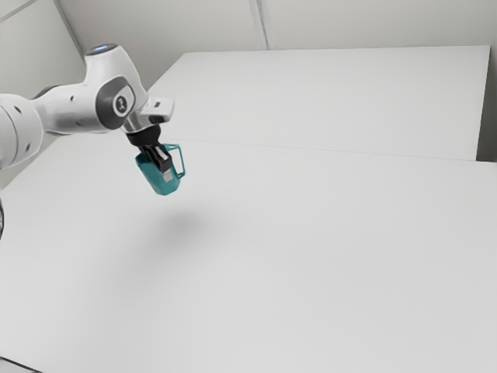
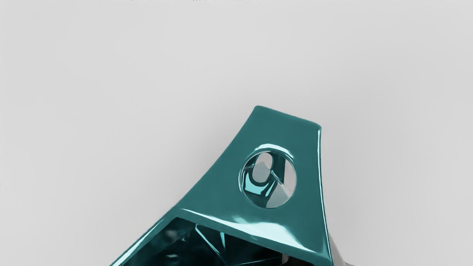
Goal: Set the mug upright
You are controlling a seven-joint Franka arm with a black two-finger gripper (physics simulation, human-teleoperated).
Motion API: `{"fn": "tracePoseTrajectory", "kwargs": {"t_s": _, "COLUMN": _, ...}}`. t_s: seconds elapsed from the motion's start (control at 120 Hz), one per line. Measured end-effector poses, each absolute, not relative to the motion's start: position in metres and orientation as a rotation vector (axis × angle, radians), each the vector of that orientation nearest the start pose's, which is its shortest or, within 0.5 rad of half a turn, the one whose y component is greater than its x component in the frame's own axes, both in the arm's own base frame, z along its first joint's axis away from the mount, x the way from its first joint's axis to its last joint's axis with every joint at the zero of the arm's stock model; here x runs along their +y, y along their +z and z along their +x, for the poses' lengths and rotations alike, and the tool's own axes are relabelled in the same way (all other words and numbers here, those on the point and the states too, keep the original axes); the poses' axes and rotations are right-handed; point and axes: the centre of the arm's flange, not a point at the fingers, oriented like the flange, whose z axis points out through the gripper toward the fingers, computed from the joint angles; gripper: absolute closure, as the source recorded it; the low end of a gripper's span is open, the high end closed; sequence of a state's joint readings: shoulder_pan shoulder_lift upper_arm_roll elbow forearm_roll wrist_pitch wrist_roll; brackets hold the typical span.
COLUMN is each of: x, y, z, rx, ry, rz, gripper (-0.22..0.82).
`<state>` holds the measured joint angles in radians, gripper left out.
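At the exterior view's left the white arm reached in, and its black gripper seemed to be closed on the mug, though I couldn't tell how wide the jaws stood. The mug hung tipped in the air over the table, its open top leaning to the exterior view's left and its handle sticking out on the right. The best way was to hold tight, slowly turn the bottom flat, come down softly, and let go only once it sat flat and didn't wobble.
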<state>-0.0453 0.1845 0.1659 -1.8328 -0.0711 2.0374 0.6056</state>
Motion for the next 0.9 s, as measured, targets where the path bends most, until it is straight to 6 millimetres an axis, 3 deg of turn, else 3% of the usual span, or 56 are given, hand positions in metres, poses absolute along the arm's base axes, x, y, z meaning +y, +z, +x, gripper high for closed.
{"fn": "tracePoseTrajectory", "kwargs": {"t_s": 0.408, "x": 0.045, "y": 0.406, "z": 0.628, "rx": 0.618, "ry": -0.048, "rz": -3.096, "gripper": 0.78}}
{"fn": "tracePoseTrajectory", "kwargs": {"t_s": 0.9, "x": 0.013, "y": 0.381, "z": 0.620, "rx": 0.565, "ry": -0.013, "rz": -3.113, "gripper": 0.78}}
